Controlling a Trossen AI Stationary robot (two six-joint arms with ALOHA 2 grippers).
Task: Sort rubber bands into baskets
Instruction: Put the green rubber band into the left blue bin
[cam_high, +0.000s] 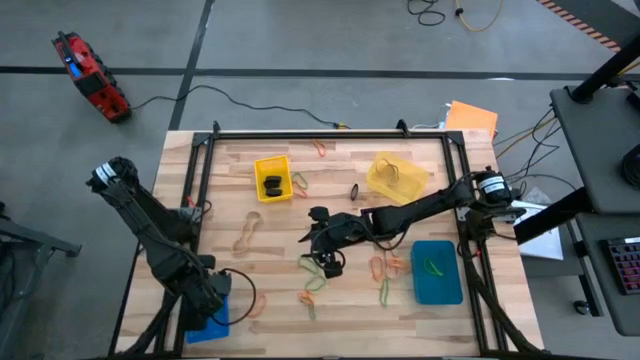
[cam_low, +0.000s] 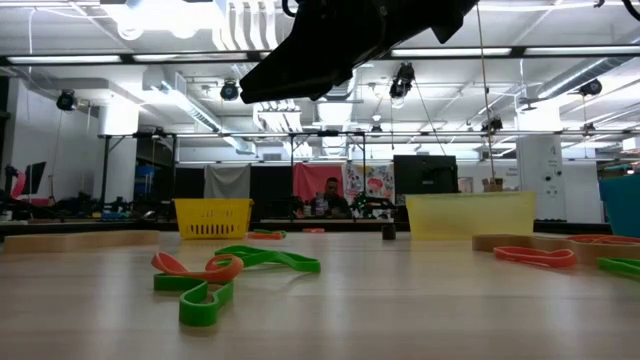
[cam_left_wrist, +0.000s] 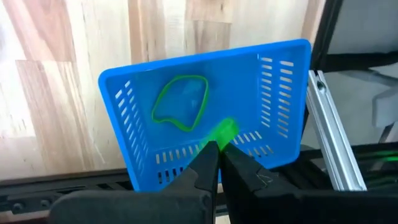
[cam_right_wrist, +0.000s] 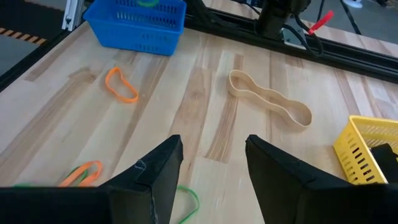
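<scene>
My left gripper (cam_left_wrist: 217, 155) is at the table's near left corner, above the bright blue basket (cam_left_wrist: 124, 124), and is shut on a green rubber band (cam_left_wrist: 224, 132). Another green band (cam_left_wrist: 180, 102) lies on that basket's floor. My right gripper (cam_right_wrist: 208, 165) is open and empty above the middle of the table (cam_high: 325, 258), over green and orange bands (cam_low: 215, 275). The bright yellow basket (cam_high: 272, 178) holds black bands. The pale yellow basket (cam_high: 395, 175) stands at the far right. The teal basket (cam_high: 437, 270) holds a green band. My left gripper pinches the green rubber band (cam_left_wrist: 225, 129) between its two fingertips, coming from above and pointing down. The band is lifted clear over the blue basket's near wall. The fingers hide which part of the loop they have.
A tan band (cam_right_wrist: 267, 102) and an orange band (cam_right_wrist: 121, 84) lie on the wood between the two grippers. More orange and green bands (cam_high: 385, 270) lie left of the teal basket. A black frame rail (cam_left_wrist: 329, 143) runs beside the blue basket.
</scene>
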